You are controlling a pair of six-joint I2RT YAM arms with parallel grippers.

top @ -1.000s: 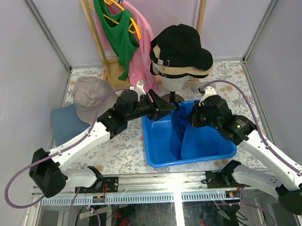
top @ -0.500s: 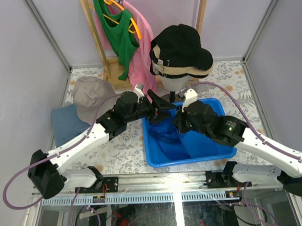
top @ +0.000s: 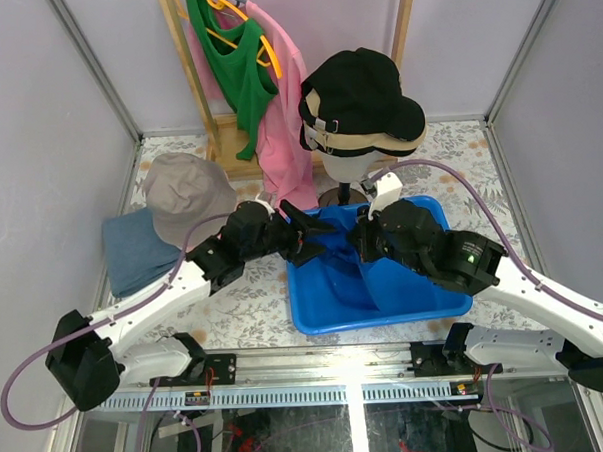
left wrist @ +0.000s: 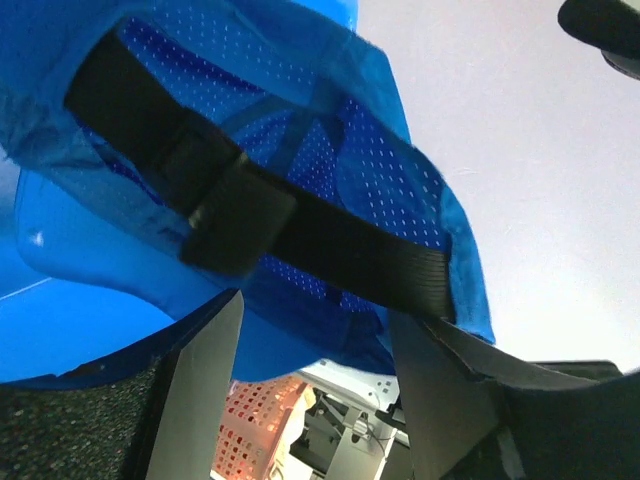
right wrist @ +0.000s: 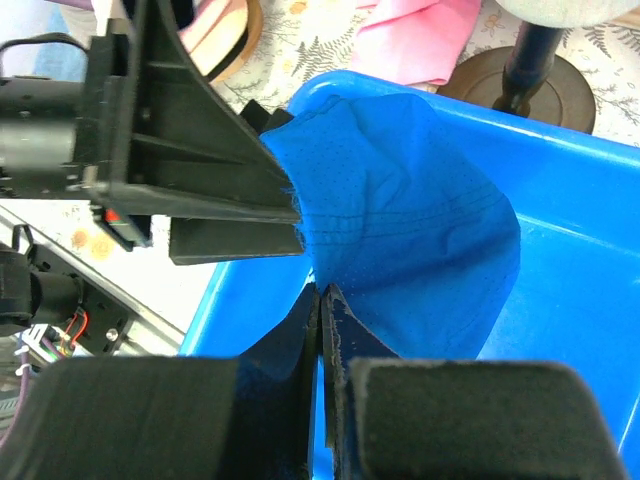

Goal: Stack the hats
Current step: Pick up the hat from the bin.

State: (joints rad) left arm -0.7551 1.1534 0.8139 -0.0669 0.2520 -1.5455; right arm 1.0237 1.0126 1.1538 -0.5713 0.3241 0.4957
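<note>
1. Top view: The blue cap (top: 345, 256) is in the middle of the frame, over the blue tub (top: 386, 317) on the tabletop (top: 235, 299). The left arm (top: 184, 279) comes in from the left and the right arm (top: 453, 259) from the right. The cap is between their jaws. The hat pile (top: 361, 93) sits on the mannequin head (top: 344, 166), just above the tub in the frame. A grey hat (top: 185, 196) lies at the left, well apart.

2. Left wrist view: The cap fills the upper left. Its inside faces this camera. Its black strap (left wrist: 300, 225) runs from upper left to lower right, across the gap of the jaws. The left jaws are at the bottom, spread wide and holding nothing. The cap's rim hangs just over the gap.

3. Right wrist view: The right jaws are at the bottom middle, clenched on a fold of the cap. The cap goes up from them. The left jaws are at the left of the frame, open, and the cap's edge is right at their tips. I think the left jaws need only a small push to the right to bite the rim.
</note>
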